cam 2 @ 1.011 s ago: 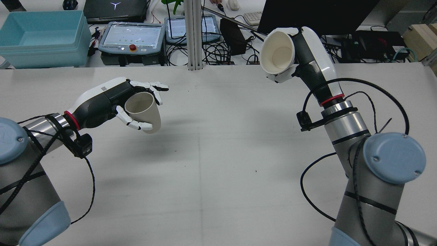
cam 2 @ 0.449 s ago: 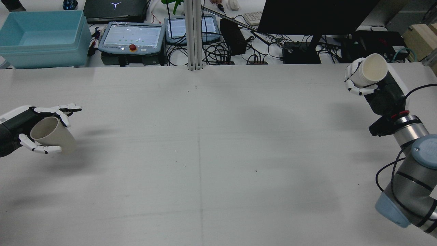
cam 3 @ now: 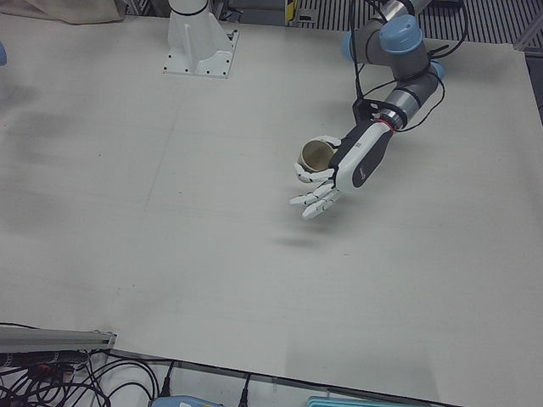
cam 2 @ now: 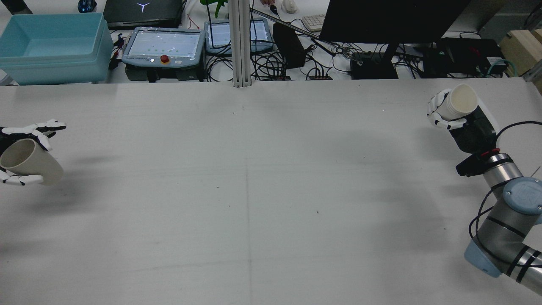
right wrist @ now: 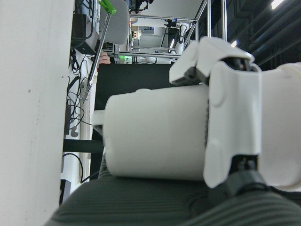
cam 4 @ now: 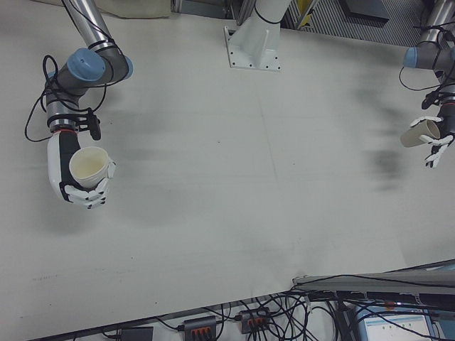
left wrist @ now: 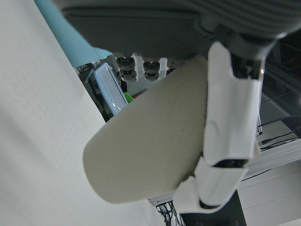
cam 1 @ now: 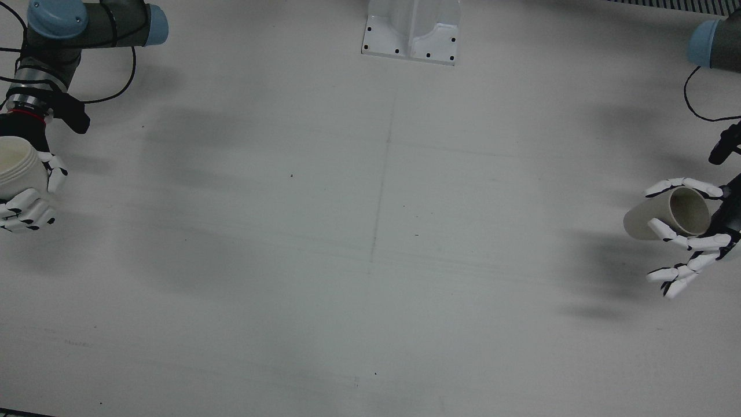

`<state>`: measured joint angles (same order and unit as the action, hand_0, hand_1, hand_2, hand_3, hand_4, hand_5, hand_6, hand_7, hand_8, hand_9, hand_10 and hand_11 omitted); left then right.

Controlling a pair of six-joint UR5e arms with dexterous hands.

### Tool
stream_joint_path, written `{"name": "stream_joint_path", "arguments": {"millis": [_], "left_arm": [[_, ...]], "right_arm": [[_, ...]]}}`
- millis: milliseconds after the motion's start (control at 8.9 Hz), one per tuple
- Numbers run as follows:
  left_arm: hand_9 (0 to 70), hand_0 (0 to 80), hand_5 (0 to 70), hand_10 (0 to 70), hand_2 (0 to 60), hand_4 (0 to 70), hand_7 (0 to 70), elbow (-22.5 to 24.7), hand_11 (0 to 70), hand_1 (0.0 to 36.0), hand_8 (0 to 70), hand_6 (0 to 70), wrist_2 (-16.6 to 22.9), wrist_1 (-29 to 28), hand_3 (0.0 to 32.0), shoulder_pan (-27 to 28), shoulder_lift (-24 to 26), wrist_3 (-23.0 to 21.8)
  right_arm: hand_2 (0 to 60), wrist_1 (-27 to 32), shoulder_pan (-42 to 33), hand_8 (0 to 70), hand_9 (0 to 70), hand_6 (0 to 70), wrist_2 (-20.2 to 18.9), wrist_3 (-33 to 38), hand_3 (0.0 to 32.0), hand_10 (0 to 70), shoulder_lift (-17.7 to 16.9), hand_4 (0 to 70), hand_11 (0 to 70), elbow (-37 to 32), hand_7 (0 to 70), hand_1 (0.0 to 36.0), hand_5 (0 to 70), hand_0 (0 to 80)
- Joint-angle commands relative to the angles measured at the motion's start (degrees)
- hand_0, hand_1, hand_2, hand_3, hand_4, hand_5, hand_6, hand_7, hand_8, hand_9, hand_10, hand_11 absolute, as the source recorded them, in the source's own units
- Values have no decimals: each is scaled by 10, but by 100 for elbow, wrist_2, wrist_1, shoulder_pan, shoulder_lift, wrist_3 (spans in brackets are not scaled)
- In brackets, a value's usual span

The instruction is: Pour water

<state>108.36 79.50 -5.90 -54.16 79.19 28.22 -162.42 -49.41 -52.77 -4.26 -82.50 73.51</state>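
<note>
My left hand is shut on a beige paper cup at the table's far left edge in the rear view; the cup is tilted, its mouth toward the arm, and held above the table. In the front view this hand and cup are at the right edge. My right hand is shut on a white paper cup held high at the far right, mouth tilted up. It shows in the right-front view with the hand around it. Both cups look empty inside.
The white table lies between the arms. A teal bin, teach pendants, a metal post and a monitor stand beyond its far edge. A white mount base sits at the robot side.
Both arms swung outward with their cups. The left hand moved from the middle left to the far left edge. The right hand dropped from high centre-right to the far right.
</note>
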Motion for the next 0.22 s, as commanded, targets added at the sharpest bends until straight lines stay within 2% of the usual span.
{"name": "stream_joint_path", "arguments": {"millis": [0, 112], "left_arm": [[70, 698, 700, 58, 600, 700, 166, -298, 102, 360, 77, 188, -128, -104, 0, -25, 26, 96], [71, 685, 700, 59, 600, 700, 166, -438, 103, 359, 78, 191, -137, -183, 0, -16, 44, 96]], "right_arm": [[600, 773, 45, 554, 700, 661, 47, 336, 0, 532, 349, 409, 700, -1181, 700, 351, 700, 627], [600, 765, 2, 557, 700, 674, 21, 433, 0, 520, 314, 452, 700, -1181, 700, 356, 700, 641]]}}
